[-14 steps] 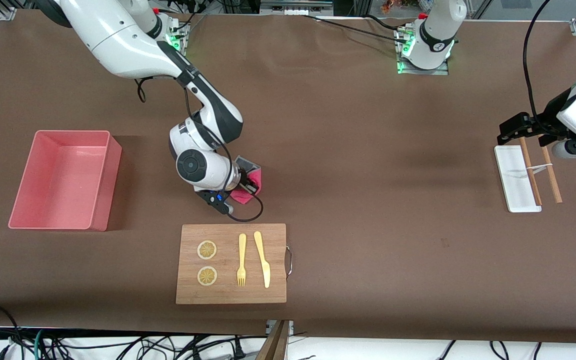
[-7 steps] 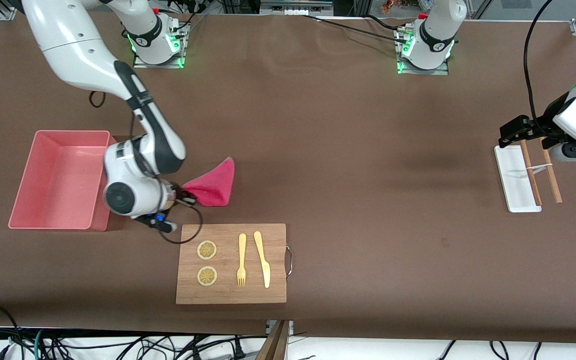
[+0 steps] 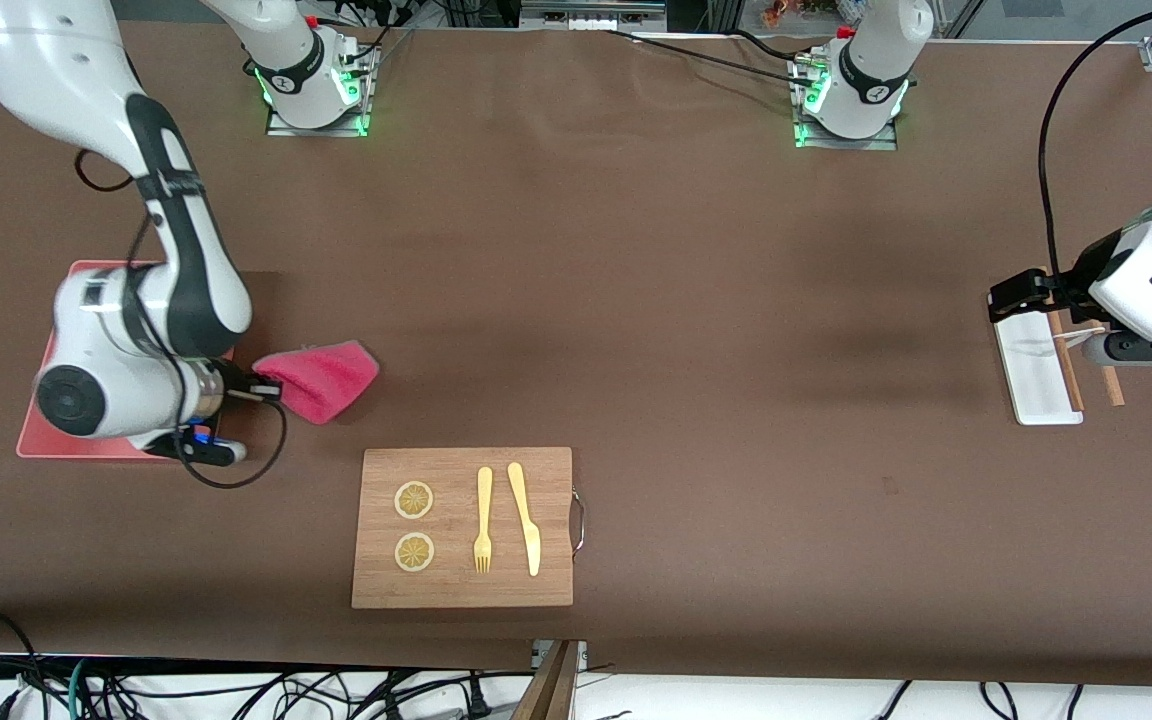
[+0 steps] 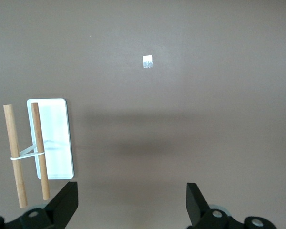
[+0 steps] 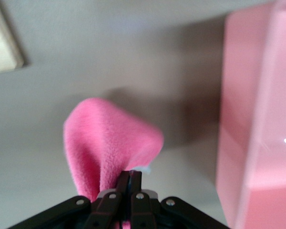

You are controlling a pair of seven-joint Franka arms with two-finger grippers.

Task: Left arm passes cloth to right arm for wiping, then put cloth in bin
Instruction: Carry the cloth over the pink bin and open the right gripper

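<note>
Cloth (image 3: 321, 378) pinched at one corner in the right tool (image 3: 254, 390), fingers closed tight on the fabric, the rest trailing out from the fingertips toward the left arm's end of the tabletop (image 3: 696, 300). In the right wrist view, cloth (image 5: 109, 148) folded into a fuzzy magenta loop rising straight out of the closed fingers (image 5: 128, 183), hanging free above the brown surface. Bin (image 3: 41, 440) just beside the right tool, largely covered in the front view by the right arm's wrist; only a strip of its rim and a corner visible there. In the right wrist view, bin wall (image 5: 257, 124) close alongside the cloth, not touching it. Cloth outside the bin, over bare tabletop next to the bin's wall.

Wooden board (image 3: 462, 527) nearer the front camera than the right tool, carrying two lemon slices (image 3: 414, 500), a yellow fork (image 3: 483, 520) and a yellow knife (image 3: 525, 518); a corner of the board (image 5: 2, 45) also caught in the right wrist view.

Left tool (image 3: 1021, 293) well apart, waiting at the left arm's end, fingers (image 4: 62, 205) spread wide and holding nothing. Under it, a small white tray (image 4: 52, 138) with a pair of wooden sticks (image 4: 26, 152) joined by a band, one stick lying across the tray, the other on the tabletop beside it.
</note>
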